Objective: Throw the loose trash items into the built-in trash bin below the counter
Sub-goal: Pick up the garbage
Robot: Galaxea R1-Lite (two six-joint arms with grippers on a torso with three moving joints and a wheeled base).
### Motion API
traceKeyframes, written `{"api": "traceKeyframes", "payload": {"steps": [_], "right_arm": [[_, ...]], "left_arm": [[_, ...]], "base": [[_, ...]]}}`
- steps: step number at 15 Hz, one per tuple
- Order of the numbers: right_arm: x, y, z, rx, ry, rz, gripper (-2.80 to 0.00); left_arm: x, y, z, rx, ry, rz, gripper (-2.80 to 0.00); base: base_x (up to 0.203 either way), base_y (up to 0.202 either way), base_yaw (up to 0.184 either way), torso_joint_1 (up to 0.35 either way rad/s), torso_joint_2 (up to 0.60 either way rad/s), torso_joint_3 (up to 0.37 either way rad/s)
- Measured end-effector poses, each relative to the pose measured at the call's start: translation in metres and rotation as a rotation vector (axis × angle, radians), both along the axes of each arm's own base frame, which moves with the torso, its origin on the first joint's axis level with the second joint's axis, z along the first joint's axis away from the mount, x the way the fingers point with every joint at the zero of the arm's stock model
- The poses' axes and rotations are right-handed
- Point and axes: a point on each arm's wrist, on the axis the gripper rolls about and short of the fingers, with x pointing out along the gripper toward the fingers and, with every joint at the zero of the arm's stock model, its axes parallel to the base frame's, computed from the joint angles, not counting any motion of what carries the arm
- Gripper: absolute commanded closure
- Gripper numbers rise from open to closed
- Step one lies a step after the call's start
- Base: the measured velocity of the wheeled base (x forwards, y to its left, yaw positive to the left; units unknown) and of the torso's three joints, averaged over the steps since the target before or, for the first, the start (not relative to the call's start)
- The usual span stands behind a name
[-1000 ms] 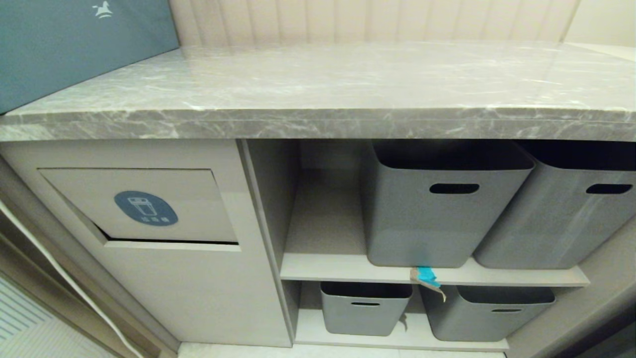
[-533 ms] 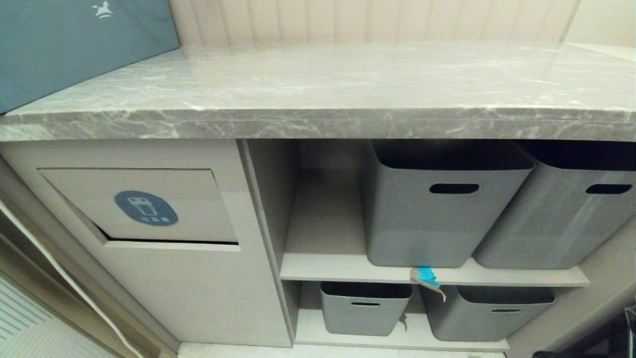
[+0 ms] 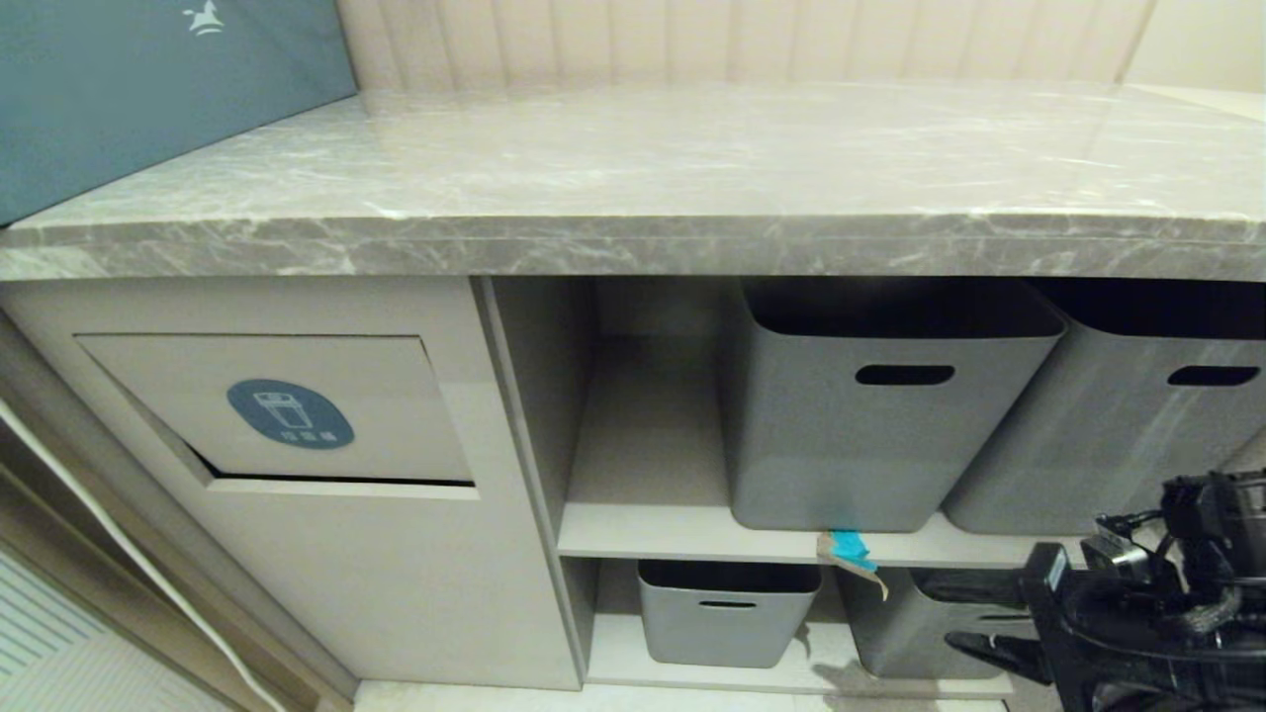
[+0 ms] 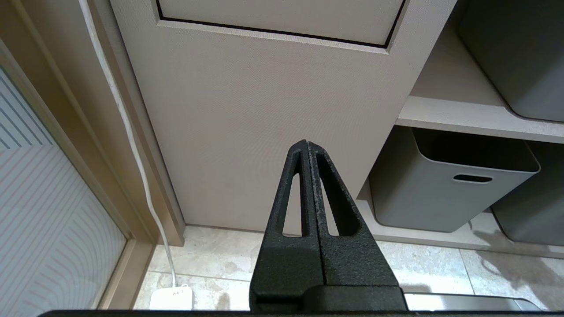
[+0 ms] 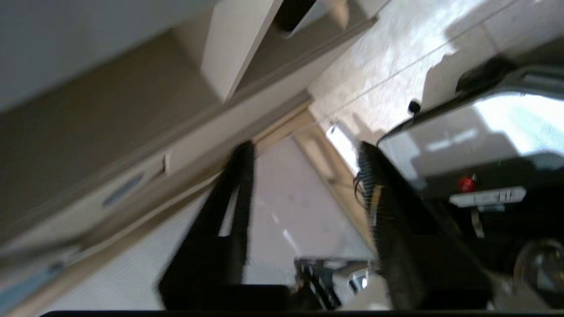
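One of the loose trash items, a scrap of turquoise tape on tan cardboard [image 3: 849, 554], hangs over the front edge of the upper shelf below the counter [image 3: 633, 178]. The built-in trash bin flap [image 3: 287, 410] with its blue oval sticker sits in the cabinet front at the left. My right gripper [image 3: 940, 615] reaches in from the lower right, open and empty, a little right of and below the scrap. Its wrist view is blurred, showing the right gripper [image 5: 304, 152] with spread fingers. My left gripper [image 4: 307, 145] is shut and empty, parked low before the cabinet front.
A long teal box [image 3: 148, 99] stands on the counter's left. Two large grey tubs [image 3: 870, 415] [image 3: 1118, 425] fill the upper shelf, and smaller ones [image 3: 727, 613] the lower. A white cable [image 4: 128, 132] runs down to an adapter [image 4: 172, 299] on the tiled floor.
My right arm has come into the head view from the lower right corner and its gripper has opened. The scrap, the flap and my left arm have not moved.
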Motion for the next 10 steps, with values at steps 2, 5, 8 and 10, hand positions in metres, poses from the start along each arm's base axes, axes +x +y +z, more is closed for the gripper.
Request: {"api": "traceKeyframes", "payload": {"steps": [2,5,8,10], "right_arm": [[0.016,0.002,-0.014,-0.004,0.028,-0.027,-2.8],[0.04,0.005,-0.025,0.06,0.049,-0.09,-2.8],[0.056,0.007,-0.034,0.096,0.086,-0.126,-2.8],[0.062,0.008,-0.039,0.114,0.118,-0.145,-2.8]], "left_arm": [[0.0,0.0,0.0,0.0,0.0,0.0,0.0],[0.0,0.0,0.0,0.0,0.0,0.0,0.0],[0.0,0.0,0.0,0.0,0.0,0.0,0.0],[0.0,0.0,0.0,0.0,0.0,0.0,0.0]], "base": [[0.0,0.0,0.0,0.0,0.0,0.0],[0.0,0.0,0.0,0.0,0.0,0.0],[0.0,0.0,0.0,0.0,0.0,0.0],[0.0,0.0,0.0,0.0,0.0,0.0]]}}
